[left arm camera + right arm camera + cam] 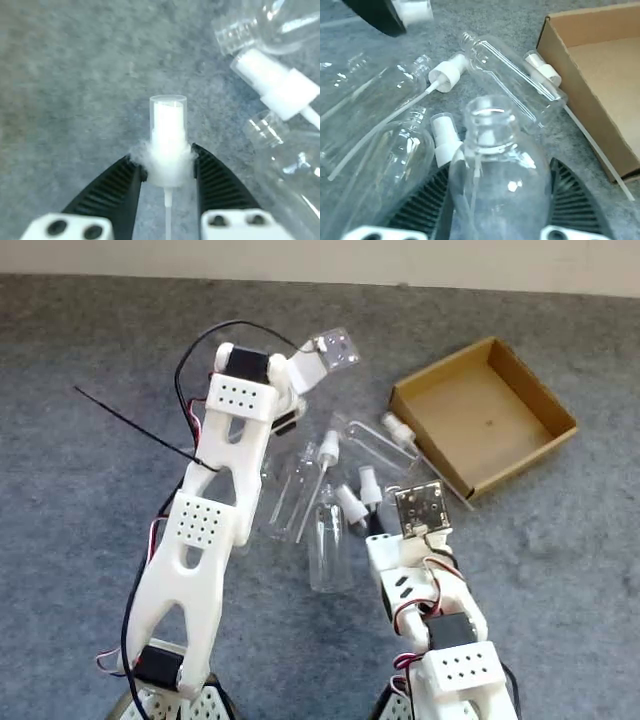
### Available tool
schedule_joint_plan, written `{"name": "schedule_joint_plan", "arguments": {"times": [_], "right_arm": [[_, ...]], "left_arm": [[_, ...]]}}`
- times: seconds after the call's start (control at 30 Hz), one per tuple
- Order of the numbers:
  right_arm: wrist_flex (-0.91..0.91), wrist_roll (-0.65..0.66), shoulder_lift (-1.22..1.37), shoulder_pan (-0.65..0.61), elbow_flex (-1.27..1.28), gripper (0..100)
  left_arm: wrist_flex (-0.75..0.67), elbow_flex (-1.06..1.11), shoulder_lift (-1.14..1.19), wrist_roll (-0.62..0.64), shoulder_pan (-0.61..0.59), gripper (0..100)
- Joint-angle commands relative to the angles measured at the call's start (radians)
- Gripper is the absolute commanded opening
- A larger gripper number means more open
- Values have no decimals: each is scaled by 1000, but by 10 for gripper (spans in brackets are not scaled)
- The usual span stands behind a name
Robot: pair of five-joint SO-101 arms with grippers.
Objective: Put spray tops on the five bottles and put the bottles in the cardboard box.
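While the left gripper clamps a spray top and the right gripper grips a bottle (neck open), capping looks due — line them up.

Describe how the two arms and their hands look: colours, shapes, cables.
Both the left arm and right arm are white plastic links with grids of small holes, joined by black motors. A black cable loops by the left arm; red and white wires run along the right. The left hand and right hand have ribbed black fingers on white mounts.
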Motion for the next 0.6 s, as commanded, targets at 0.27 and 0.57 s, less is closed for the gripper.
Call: {"name": "schedule_joint_plan", "arguments": {"times": [0.27,0.57], "right_arm": [[-13,-3,-2,-24,7,213],[-13,-3,-2,-24,7,213]], "left_arm": [[21,-35,-363,362,28,5],[21,346,-668,362,65,5]]}}
